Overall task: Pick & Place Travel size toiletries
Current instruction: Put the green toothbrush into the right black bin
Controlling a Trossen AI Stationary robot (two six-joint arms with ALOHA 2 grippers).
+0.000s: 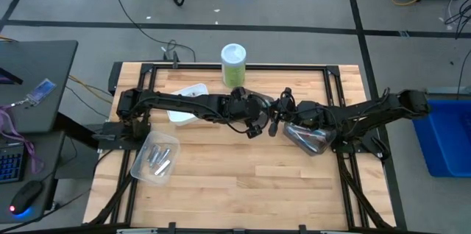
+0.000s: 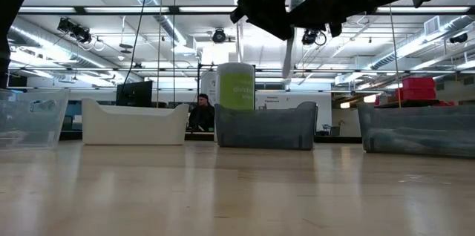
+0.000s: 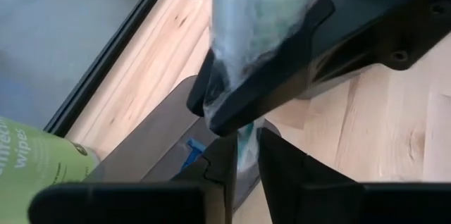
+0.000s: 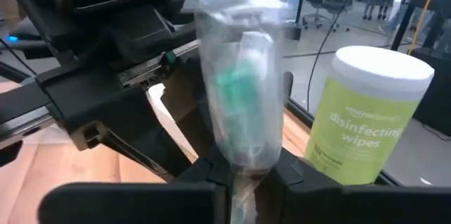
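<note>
Toothbrush (image 4: 242, 104), wrapped in clear plastic with a teal-and-white head, is sitting mid-table between both arms, lifted well off the wood.

- Right gripper (image 4: 243, 175) is clamping the lower end of the wrapper; item is standing upright out of its fingers. Left gripper (image 3: 243, 155) is pinching the same wrapper from the opposite side. My read: a handover or regrasp in the air, so one arm can re-orient the pack before dropping it.
- In the high view both wrists are meeting at the table centre, the left gripper (image 1: 259, 120) reaching in from 9 o'clock, the right gripper (image 1: 278, 120) from 3 o'clock. Dark bin (image 1: 309, 137) is lying just at 4 o'clock of that meeting point, likely the drop target, though I can't confirm.
- Clear bin (image 1: 154, 157) at 8 o'clock is holding a few small silver items; white bin (image 1: 185, 104) at 10 o'clock of centre. Green wipes canister (image 1: 233, 65) at 12 o'clock is just standing by, not part of the job.

Hard to read:
- Wrapper crinkle is hiding the handle, and the brush's lower end is dropping between the fingers.
- Dark bin's contents are unreadable from above; arm links are covering part of the white bin.
- Low view is showing both grippers meeting below the top edge, with only a pale strip (image 2: 288, 54) hanging down.
- Which arm is carrying the load is unclear.
</note>
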